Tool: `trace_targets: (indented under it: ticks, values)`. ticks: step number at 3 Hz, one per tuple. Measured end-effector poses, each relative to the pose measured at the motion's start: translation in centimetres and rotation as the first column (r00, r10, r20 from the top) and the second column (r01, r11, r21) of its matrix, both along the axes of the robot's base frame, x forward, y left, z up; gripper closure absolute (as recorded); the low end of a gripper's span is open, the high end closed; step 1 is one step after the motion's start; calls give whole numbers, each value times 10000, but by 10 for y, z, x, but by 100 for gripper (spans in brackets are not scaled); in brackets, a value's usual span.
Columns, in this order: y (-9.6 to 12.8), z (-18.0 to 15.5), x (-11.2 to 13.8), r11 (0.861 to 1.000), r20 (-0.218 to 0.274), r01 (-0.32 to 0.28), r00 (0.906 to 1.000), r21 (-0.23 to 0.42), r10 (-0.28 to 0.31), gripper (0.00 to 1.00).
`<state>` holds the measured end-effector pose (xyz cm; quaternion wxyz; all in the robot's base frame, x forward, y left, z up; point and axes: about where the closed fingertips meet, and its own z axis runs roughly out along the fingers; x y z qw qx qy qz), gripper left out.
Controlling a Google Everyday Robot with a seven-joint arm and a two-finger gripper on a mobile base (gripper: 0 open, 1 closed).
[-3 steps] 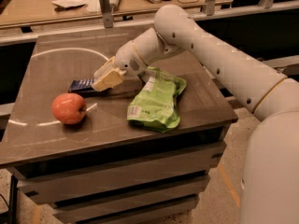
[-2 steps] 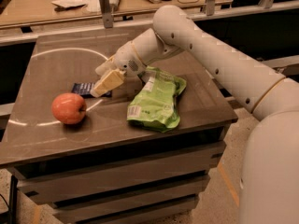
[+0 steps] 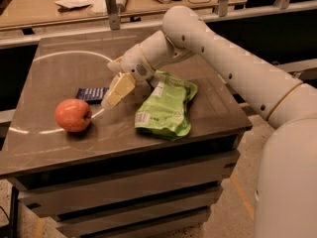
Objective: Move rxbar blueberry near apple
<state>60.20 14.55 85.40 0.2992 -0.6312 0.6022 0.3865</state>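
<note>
The rxbar blueberry [image 3: 90, 94], a small flat dark navy bar, lies on the dark tabletop just behind and to the right of the red-orange apple [image 3: 73, 115]. A small gap separates the bar from the apple. My gripper [image 3: 111, 100], cream-coloured, points down and to the left at the bar's right end and hides that end. The white arm reaches in from the right across the table.
A large light-green snack bag [image 3: 166, 104] lies right of the gripper, under the arm. The table [image 3: 208, 108] has a white curved line on its top; its front edge is close to the apple. A cluttered wooden bench [image 3: 74, 6] stands behind.
The gripper has opened fully. The blue bar, earlier tilted, now lies flatter and a little closer to the apple.
</note>
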Motion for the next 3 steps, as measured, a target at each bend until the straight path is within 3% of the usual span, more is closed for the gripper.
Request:
trace_targets:
  ticks: [2,3]
  values:
    - [-35,28,-5,9982,606,460,9970,394,-483,0]
    - [-38,28,-4,9979,624,505,9966,411,-530,0]
